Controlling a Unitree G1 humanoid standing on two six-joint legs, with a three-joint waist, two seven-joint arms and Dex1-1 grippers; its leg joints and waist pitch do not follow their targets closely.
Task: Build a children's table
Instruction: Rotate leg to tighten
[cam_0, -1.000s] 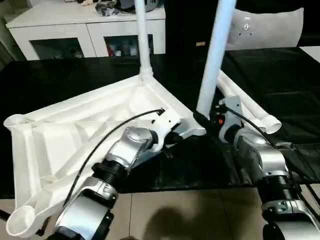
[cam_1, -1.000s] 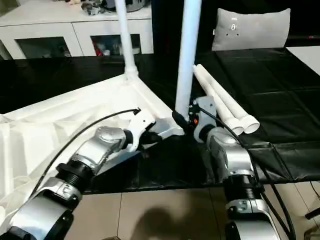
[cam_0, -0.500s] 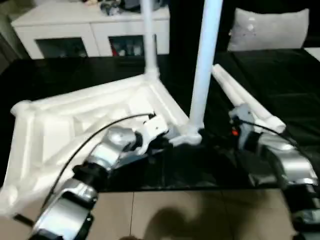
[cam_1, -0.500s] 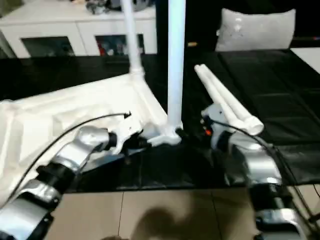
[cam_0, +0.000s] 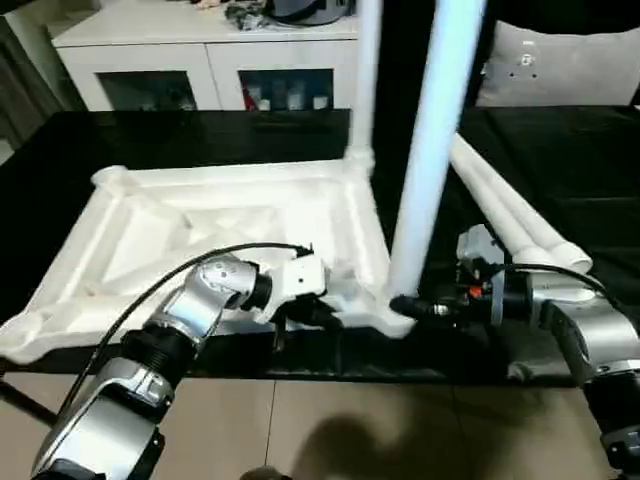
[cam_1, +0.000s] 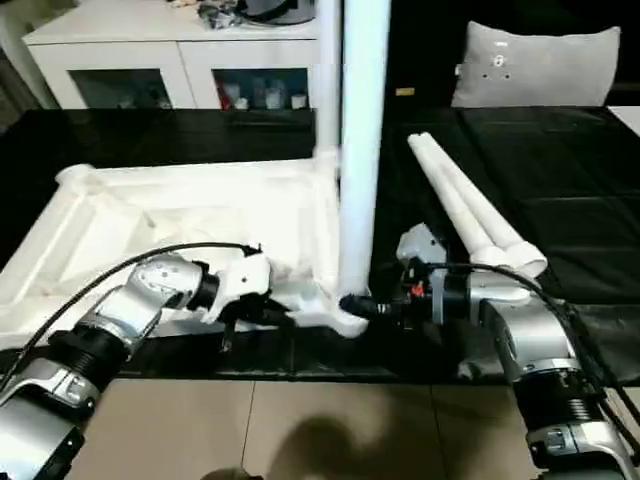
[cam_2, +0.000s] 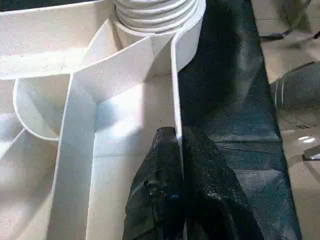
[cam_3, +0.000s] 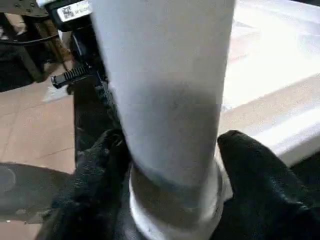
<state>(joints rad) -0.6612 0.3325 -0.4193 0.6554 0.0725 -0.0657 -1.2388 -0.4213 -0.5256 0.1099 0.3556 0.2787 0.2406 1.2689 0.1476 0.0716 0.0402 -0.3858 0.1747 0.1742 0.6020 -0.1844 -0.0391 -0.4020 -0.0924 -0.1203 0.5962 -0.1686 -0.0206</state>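
Note:
The white table top (cam_0: 210, 225) lies upside down on the black mat, ribbed underside up. One leg (cam_0: 365, 80) stands upright in its far right corner socket. A second leg (cam_0: 435, 150) stands in the near right corner socket (cam_0: 395, 320). My right gripper (cam_0: 410, 306) is shut around this leg's base, a finger (cam_3: 250, 170) on each side of it. My left gripper (cam_2: 179, 145) is shut on the top's thin rim wall just beside that corner. Two loose legs (cam_0: 515, 215) lie side by side on the mat to the right.
A white cabinet with glass doors (cam_0: 200, 60) stands behind the mat, with a grey cushion (cam_0: 565, 65) at the back right. Tan floor (cam_0: 320, 420) runs along the mat's near edge. A black cable (cam_0: 170, 285) loops over my left forearm.
The near leg still stands in its socket. The table top has swung round to lie squarer to me. The camera has also shifted.

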